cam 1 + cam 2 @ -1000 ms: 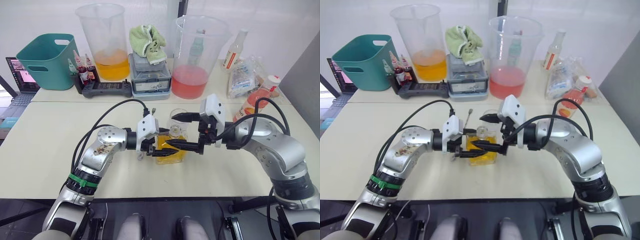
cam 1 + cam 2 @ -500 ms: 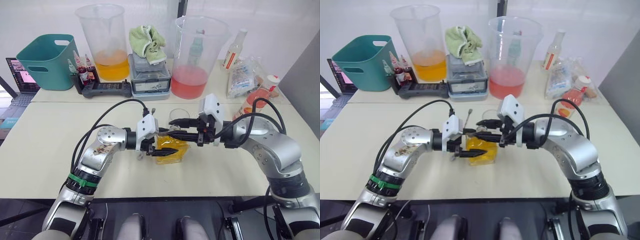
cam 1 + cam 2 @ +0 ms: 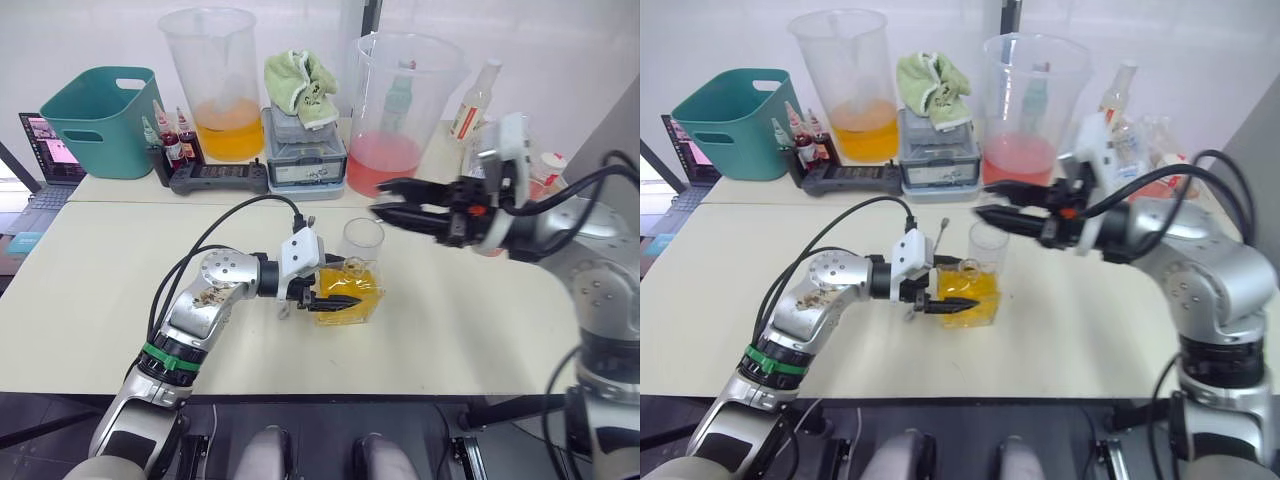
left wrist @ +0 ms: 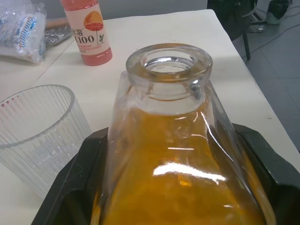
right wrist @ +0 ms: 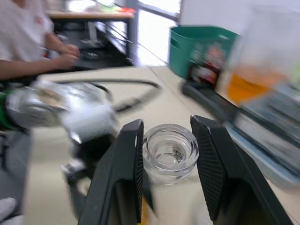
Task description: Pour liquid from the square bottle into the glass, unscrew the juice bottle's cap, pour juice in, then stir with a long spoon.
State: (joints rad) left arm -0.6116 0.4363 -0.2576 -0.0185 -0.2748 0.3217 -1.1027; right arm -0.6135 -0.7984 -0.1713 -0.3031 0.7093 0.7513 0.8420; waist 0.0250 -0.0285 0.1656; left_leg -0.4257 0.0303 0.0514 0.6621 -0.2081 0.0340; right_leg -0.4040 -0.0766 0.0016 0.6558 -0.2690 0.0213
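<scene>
Step in hand looks like the first pour, not yet started. Left gripper point(image 3: 322, 297) is clamped on the square bottle point(image 3: 347, 297), which stands upright on the bench point(image 3: 90, 270), roughly two-thirds full of yellow liquid, neck open with no stopper in it. Right gripper point(image 3: 392, 213) is up off the bench, above and to the right of the glass point(image 3: 362, 244), fingers closed on a small round clear glass piece point(image 5: 170, 151), probably the bottle's stopper, can't confirm. The glass looks empty, ribbed wall, just beside the bottle on its far side. Next move, my read: park the stopper somewhere clear, then the left arm lifts and tips the bottle so the neck comes over the glass rim; the gap is tight, so the bottle could knock the glass. Juice bottle point(image 4: 87, 30) stands well apart on the right side of the bench, pink liquid inside. At the back, one big beaker point(image 3: 211, 80) holds orange liquid, another point(image 3: 404, 112) pink.
</scene>
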